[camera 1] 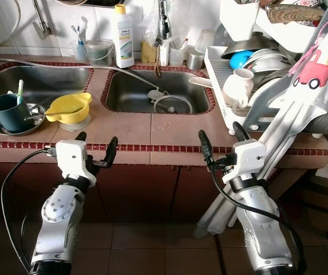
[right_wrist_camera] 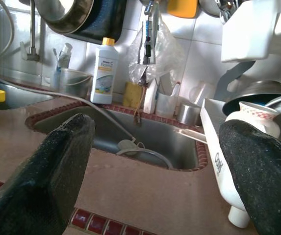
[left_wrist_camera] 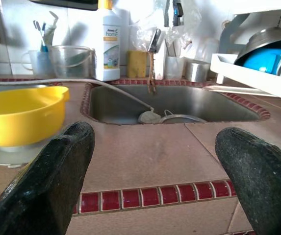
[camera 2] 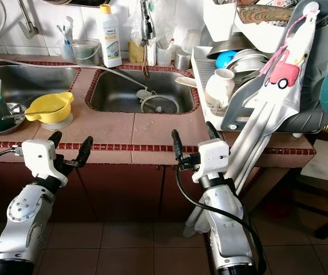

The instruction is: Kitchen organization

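At the front edge of a tiled kitchen bench (camera 1: 169, 130), I hold both hands level and released, fingers spread, nothing in either. My left hand (camera 1: 98, 150) hovers just short of the red-tiled rim, in line with a yellow bowl (camera 1: 69, 106) that sits on a pale saucer near the left sink (camera 1: 35, 80); a dark mug (camera 1: 6, 110) with a toothbrush stands beside it on a metal plate. My right hand (camera 1: 221, 143) faces the middle sink (camera 1: 155, 91), where a strainer and a lid lie at the bottom. A soap bottle (camera 1: 122, 35) stands at the back wall, and a crowded dish rack (camera 1: 249, 63) fills the bench's right end. I judge the bowl the likeliest first pick: the left hand should go forward over the rim, close on the bowl's near wall, and lift straight, clear of the mug.
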